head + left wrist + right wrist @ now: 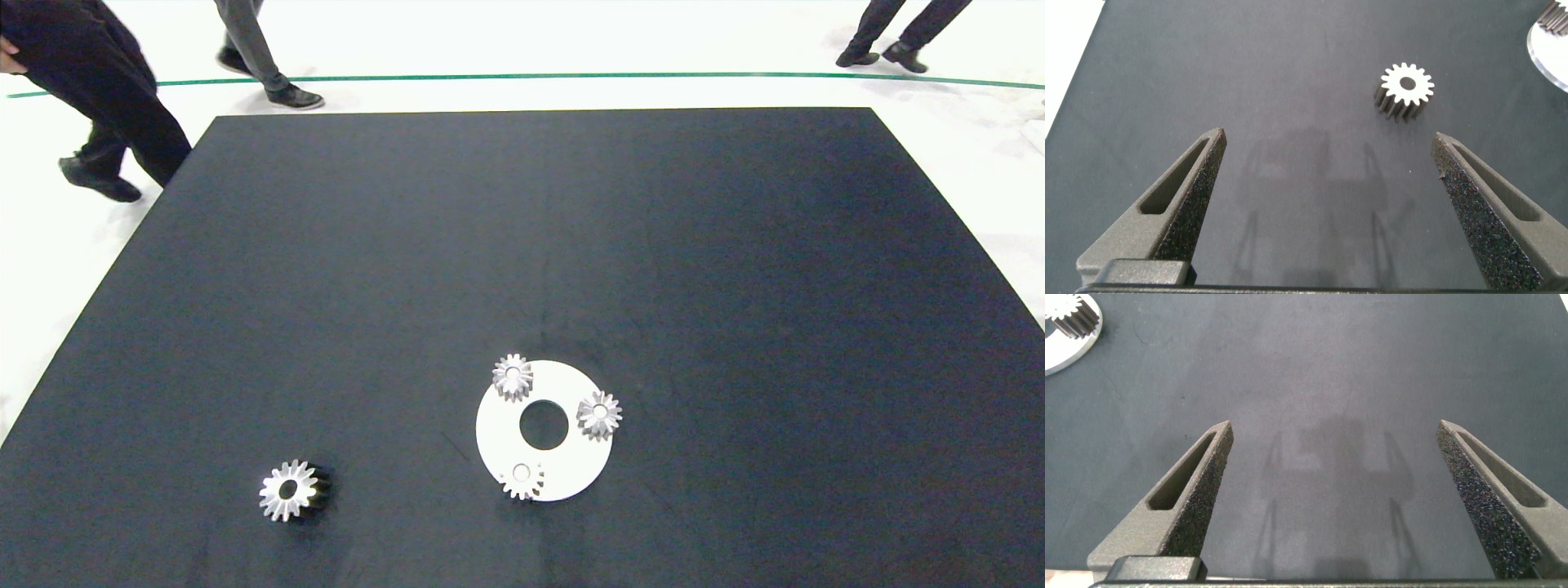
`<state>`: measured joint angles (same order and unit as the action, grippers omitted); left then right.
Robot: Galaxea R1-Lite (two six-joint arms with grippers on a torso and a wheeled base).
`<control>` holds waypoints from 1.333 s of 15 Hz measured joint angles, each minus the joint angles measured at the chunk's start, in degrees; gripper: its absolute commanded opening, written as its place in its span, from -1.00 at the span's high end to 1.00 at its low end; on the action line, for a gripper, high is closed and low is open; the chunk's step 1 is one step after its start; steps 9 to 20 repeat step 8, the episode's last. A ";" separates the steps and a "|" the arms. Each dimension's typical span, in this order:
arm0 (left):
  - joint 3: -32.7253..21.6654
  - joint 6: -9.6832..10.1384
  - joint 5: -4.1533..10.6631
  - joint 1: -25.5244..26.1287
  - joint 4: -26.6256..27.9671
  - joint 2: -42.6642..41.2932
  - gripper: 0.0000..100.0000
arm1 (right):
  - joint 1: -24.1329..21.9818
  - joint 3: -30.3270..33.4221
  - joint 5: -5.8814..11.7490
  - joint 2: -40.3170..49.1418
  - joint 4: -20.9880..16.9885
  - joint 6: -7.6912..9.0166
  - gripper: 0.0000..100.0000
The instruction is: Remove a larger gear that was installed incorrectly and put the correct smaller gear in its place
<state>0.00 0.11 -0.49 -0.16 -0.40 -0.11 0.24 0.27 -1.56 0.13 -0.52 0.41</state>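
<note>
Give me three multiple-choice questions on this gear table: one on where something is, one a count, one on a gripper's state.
1. Where is the big gear?
A. On the white disc
B. On the table, left of the disc
C. Between the left gripper's fingers

2. How many gears sit on the white disc?
A. One
B. Three
C. Five

3. How is the left gripper?
A. Open, holding nothing
B. Shut on a gear
C. Shut on the disc

Answers: 1 B, since the head view shows it lying on the dark table, apart from the disc. 2 B, as three small gears stand around the disc's centre hole. 3 A, because the left wrist view shows its fingers wide apart over bare table, with the big gear beyond them.
</note>
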 measured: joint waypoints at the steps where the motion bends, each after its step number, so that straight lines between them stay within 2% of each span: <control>1: 0.00 -0.01 0.00 0.00 0.00 0.00 -1.00 | -0.04 -0.02 0.07 0.00 0.00 -0.15 -1.00; 3: 0.00 -0.04 -0.02 0.00 -0.01 0.00 -1.00 | -0.04 -0.11 0.09 -0.02 0.15 -0.55 -1.00; 4: 0.00 -0.06 -0.04 0.00 0.00 0.00 -1.00 | -0.04 -0.16 0.20 -0.02 0.22 -1.26 -1.00; 7: 0.00 -0.06 -0.02 0.00 -0.01 0.00 -1.00 | -0.09 -0.20 2.05 -0.02 0.34 -1.62 -1.00; 20: 0.00 -0.04 -0.04 0.00 -0.01 0.01 -1.00 | -0.04 -0.20 2.07 -0.02 0.34 -1.60 -1.00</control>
